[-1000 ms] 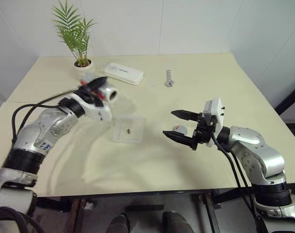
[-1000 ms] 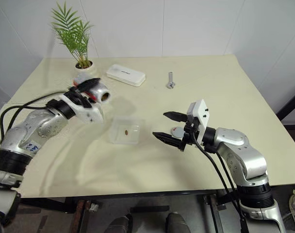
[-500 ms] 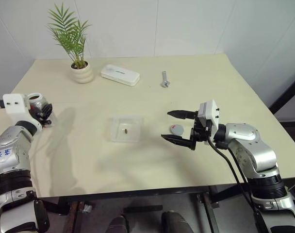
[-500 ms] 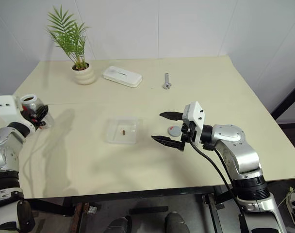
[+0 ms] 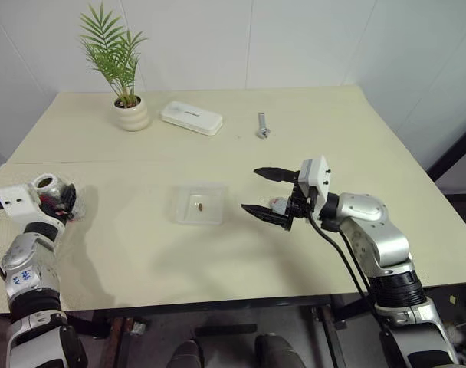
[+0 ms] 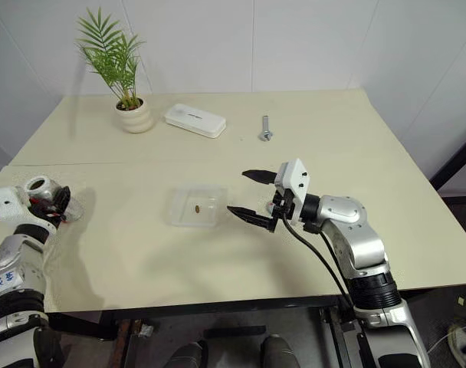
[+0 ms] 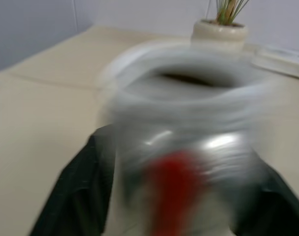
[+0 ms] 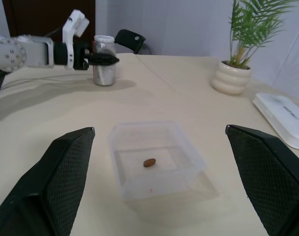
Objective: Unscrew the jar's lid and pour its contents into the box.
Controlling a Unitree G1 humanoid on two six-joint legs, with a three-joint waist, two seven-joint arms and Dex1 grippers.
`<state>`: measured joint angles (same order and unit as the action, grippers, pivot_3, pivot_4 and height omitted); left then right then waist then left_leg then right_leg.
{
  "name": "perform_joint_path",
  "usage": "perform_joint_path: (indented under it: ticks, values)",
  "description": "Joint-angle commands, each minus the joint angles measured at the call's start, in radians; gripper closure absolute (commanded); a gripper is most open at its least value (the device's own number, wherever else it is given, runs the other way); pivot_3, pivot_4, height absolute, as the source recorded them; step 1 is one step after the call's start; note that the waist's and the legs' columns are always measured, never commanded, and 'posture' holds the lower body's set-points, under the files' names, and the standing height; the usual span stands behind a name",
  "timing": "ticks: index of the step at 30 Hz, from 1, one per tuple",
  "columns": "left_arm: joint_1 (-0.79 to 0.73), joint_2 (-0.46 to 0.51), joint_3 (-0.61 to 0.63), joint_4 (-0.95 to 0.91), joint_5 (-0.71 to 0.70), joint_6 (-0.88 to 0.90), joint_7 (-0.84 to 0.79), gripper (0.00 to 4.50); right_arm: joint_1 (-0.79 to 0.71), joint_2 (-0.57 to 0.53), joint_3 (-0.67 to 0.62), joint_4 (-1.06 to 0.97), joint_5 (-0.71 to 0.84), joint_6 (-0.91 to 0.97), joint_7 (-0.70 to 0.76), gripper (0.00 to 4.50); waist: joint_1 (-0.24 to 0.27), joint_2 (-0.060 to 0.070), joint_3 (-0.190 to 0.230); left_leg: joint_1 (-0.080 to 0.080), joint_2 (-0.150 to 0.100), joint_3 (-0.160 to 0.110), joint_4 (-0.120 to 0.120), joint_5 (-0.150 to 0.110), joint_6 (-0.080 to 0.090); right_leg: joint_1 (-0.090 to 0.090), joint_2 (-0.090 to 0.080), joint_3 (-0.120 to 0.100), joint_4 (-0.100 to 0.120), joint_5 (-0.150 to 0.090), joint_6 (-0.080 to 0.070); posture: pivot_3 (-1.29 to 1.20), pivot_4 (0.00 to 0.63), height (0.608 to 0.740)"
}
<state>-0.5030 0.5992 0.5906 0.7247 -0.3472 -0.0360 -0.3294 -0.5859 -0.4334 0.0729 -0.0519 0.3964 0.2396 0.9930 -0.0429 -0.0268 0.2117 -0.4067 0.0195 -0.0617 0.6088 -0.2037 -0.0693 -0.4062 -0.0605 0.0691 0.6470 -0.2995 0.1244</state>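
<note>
Jar down, pour looks done

Left tool [image 6: 53, 205] around the upright jar [image 8: 104, 67], grip unclear; right tool [image 5: 268, 195] wide beside the box [image 5: 199, 204]—could nudge it, spilling the brown piece [image 5: 199, 205].

arms: silver shells, black joints | jaws: black, textured pads | wrists: white camera blocks | cables: black

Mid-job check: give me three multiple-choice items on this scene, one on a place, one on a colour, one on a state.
1. Where is the brown piece? A in the box; B in the jar; C in the right claw.
2. What colour is the mark on the jar? A blue; B red; C green.
3. How is the right claw? A shut; B shut on the jar; C open.
Key: A, it lies on the box floor; B, the left wrist view shows red; C, its fingers stand apart, empty.
</note>
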Motion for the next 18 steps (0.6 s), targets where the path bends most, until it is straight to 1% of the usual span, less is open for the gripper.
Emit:
perform_joint_path:
  ticks: [1,2,3,6,11,18]
  values:
    - [0.012,0.010,0.022,-0.016,-0.029,-0.029,-0.005,0.43,-0.024,-0.002,-0.013,-0.045,0.025,0.009,0.000,0.00,0.002,0.000,0.000,0.000,0.000,0.000,0.000,0.000,0.000,0.000,0.000,0.000,0.000,0.000,0.000,0.00,0.150,0.740]
    - [0.017,0.011,0.020,-0.018,-0.030,-0.029,-0.004,0.16,-0.023,-0.002,-0.014,-0.047,0.028,0.013,0.001,0.00,0.003,0.000,0.000,0.000,0.000,0.000,0.000,0.000,0.000,0.000,0.000,0.000,0.000,0.000,0.000,0.00,0.150,0.740]
    - [0.024,0.010,0.020,-0.025,-0.032,-0.028,-0.004,0.07,-0.022,-0.002,-0.015,-0.050,0.032,0.018,0.001,0.00,0.003,0.000,0.000,0.000,0.000,0.000,0.000,0.000,0.000,0.000,0.000,0.000,0.000,0.000,0.000,0.00,0.150,0.740]
    - [0.058,0.010,0.020,-0.060,-0.030,-0.018,0.013,0.07,-0.023,-0.003,-0.015,-0.061,0.044,0.032,0.007,0.00,0.001,0.000,0.000,0.000,0.000,0.000,0.000,0.000,0.000,0.000,0.000,0.000,0.000,0.000,0.000,0.00,0.150,0.740]
    - [0.151,0.003,0.010,-0.183,-0.019,0.004,0.042,0.07,-0.020,0.008,-0.018,-0.080,0.062,0.046,-0.002,0.00,0.003,0.000,0.000,0.000,0.000,0.000,-0.002,0.000,0.000,0.000,0.000,0.000,-0.001,0.000,0.000,0.00,0.150,0.740]
    - [0.308,-0.007,0.029,-0.374,-0.033,0.025,0.055,0.07,0.012,0.009,-0.018,-0.121,0.084,0.070,-0.008,0.00,0.007,0.000,0.000,0.000,0.000,0.000,-0.005,0.000,0.000,0.000,-0.001,0.000,-0.004,0.000,-0.001,0.00,0.150,0.740]
